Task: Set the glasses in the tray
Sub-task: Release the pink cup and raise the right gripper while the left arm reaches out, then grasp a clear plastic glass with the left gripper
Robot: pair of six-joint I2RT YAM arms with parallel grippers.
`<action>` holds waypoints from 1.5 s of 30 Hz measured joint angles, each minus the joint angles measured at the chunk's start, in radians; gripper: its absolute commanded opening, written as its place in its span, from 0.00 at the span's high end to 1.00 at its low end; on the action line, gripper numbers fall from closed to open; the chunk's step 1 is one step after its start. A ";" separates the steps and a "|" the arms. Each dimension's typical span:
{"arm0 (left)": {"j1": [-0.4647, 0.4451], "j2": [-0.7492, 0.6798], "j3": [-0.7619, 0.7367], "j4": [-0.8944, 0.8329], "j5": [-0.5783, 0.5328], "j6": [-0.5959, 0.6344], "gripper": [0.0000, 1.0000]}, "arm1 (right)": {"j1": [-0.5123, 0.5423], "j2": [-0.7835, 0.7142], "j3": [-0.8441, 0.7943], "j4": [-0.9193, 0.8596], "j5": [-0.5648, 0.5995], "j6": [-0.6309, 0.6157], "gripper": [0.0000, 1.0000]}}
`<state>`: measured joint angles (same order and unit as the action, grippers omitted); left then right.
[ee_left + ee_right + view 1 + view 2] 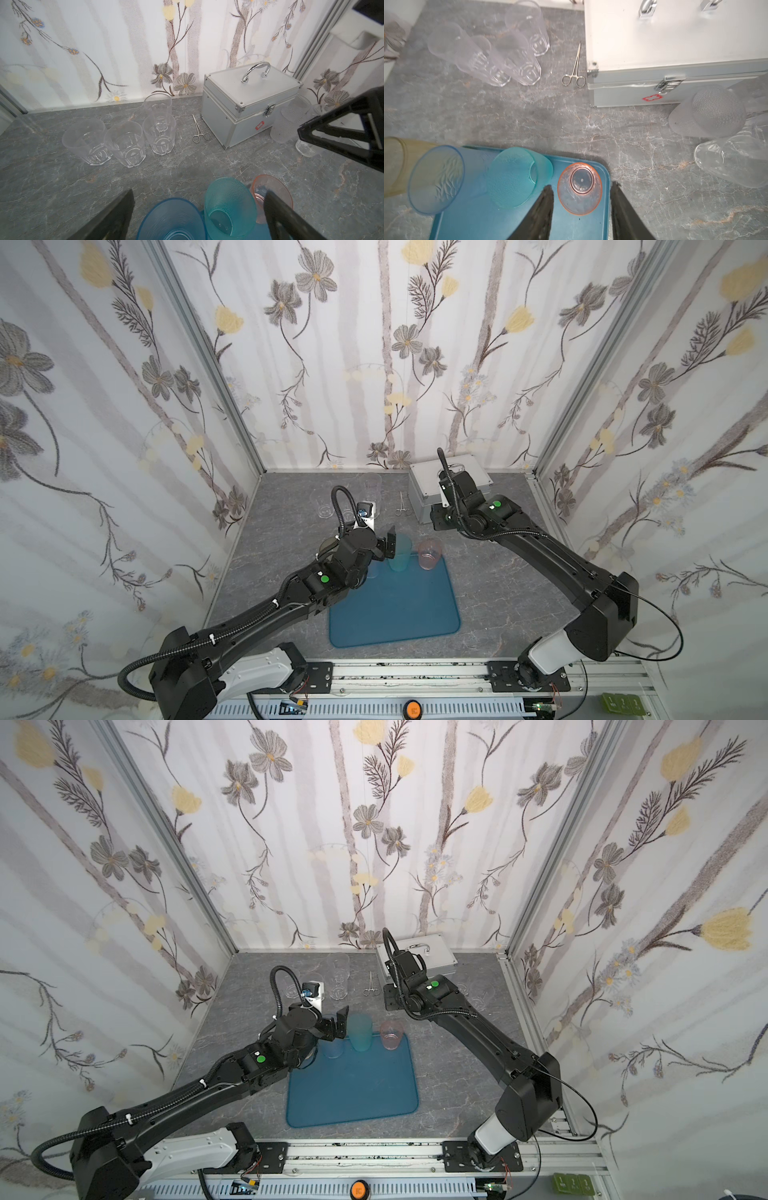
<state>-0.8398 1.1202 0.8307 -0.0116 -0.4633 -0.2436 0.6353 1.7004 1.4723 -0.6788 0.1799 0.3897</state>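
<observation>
A flat teal-blue tray with rounded corners and a low rim is seen lying on the grey marbled surface in both top views. Three tumblers are set upright in a row along its far edge. At the right corner is a short pink glass, translucent, with an orange-pink rim. Just beside it is a tall teal glass with a stippled wall. At the left corner is a tall blue glass marked with a wavy relief. A translucent yellow glass is seen just beyond the blue one, and whether it rests on the tray cannot be told.

The right claw is held open above the pink glass, with a gap visible on each side between glass and fingers. The left claw is spread wide over the blue and teal glasses, and nothing is gripped.

Off the tray, toward the back wall, four clear glasses are grouped together: three short faceted ones in a row and a taller one behind. Forceps lie between them and a silver case with a curved handle. On the other side of the case a frosted glass with a dimpled wall and another clear one are seen, well apart from the tray.
</observation>
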 measured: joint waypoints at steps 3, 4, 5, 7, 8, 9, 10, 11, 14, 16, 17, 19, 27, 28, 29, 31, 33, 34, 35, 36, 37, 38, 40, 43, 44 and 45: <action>0.028 0.004 0.005 0.001 0.024 -0.023 0.00 | -0.020 -0.014 -0.022 0.039 0.018 0.021 0.52; 0.038 0.004 0.005 0.000 0.028 -0.028 0.00 | -0.027 -0.016 -0.029 0.048 0.021 0.024 0.52; 0.050 0.004 0.005 0.000 0.036 -0.031 0.00 | -0.035 -0.017 -0.033 0.058 0.020 0.029 0.52; 0.083 -0.002 0.005 -0.001 0.055 -0.040 0.00 | -0.056 -0.018 -0.039 0.068 0.016 0.037 0.50; 0.100 -0.007 0.005 -0.001 0.066 -0.045 0.00 | -0.066 -0.018 -0.041 0.069 0.014 0.039 0.50; 0.125 -0.014 0.005 -0.001 0.082 -0.051 0.02 | -0.075 -0.018 -0.043 0.070 0.011 0.040 0.50; 0.156 -0.022 0.005 0.000 0.100 -0.058 0.03 | -0.088 -0.018 -0.044 0.070 0.009 0.042 0.50; 0.176 -0.024 0.005 0.000 0.108 -0.067 0.04 | -0.097 -0.017 -0.044 0.071 0.009 0.047 0.50; 0.255 -0.006 0.019 -0.019 0.137 -0.085 0.08 | -0.129 -0.007 -0.043 0.083 -0.013 0.047 0.50; 0.301 0.031 0.053 -0.050 0.161 -0.090 0.09 | -0.149 0.006 -0.041 0.091 -0.028 0.047 0.50; 0.319 0.047 0.068 -0.066 0.171 -0.090 0.10 | -0.158 0.010 -0.039 0.091 -0.030 0.048 0.50; 0.364 0.074 0.095 -0.100 0.192 -0.089 0.12 | -0.177 0.019 -0.027 0.092 -0.047 0.048 0.50; 0.620 0.185 0.198 -0.172 0.345 -0.083 0.28 | -0.222 0.085 0.033 0.093 -0.097 0.055 0.50; 0.645 0.203 0.211 -0.177 0.371 -0.077 0.29 | -0.222 0.091 0.038 0.093 -0.107 0.057 0.50; 0.679 0.227 0.229 -0.191 0.400 -0.077 0.30 | -0.221 0.097 0.042 0.093 -0.114 0.063 0.50; 0.740 0.281 0.269 -0.215 0.451 -0.073 0.30 | -0.219 0.108 0.050 0.093 -0.131 0.066 0.50; 0.790 0.345 0.314 -0.227 0.492 -0.069 0.30 | -0.220 0.118 0.058 0.094 -0.143 0.074 0.49; 0.808 0.380 0.336 -0.233 0.511 -0.066 0.31 | -0.220 0.121 0.059 0.095 -0.153 0.074 0.49; 0.822 0.414 0.356 -0.240 0.531 -0.063 0.31 | -0.220 0.124 0.061 0.095 -0.155 0.074 0.48; 0.834 0.449 0.375 -0.248 0.547 -0.059 0.31 | -0.219 0.127 0.063 0.095 -0.163 0.074 0.47; 0.843 0.489 0.400 -0.253 0.565 -0.050 0.32 | -0.218 0.129 0.066 0.096 -0.175 0.077 0.45; 0.850 0.530 0.423 -0.253 0.575 -0.044 0.32 | -0.216 0.130 0.067 0.096 -0.179 0.077 0.43; 0.857 0.601 0.475 -0.285 0.587 -0.039 0.32 | -0.206 0.130 0.067 0.095 -0.185 0.077 0.37; 0.861 0.699 0.565 -0.292 0.588 -0.021 0.32 | -0.191 0.130 0.066 0.095 -0.204 0.077 0.33; 0.862 0.723 0.585 -0.293 0.587 -0.019 0.32 | -0.185 0.129 0.063 0.095 -0.204 0.077 0.31; 0.862 0.745 0.604 -0.296 0.583 -0.016 0.33 | -0.180 0.127 0.057 0.096 -0.208 0.077 0.30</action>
<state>0.0223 1.8648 1.4349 -0.3080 0.1196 -0.2600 0.4553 1.8275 1.5295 -0.5827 -0.0280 0.4671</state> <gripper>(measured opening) 0.679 0.673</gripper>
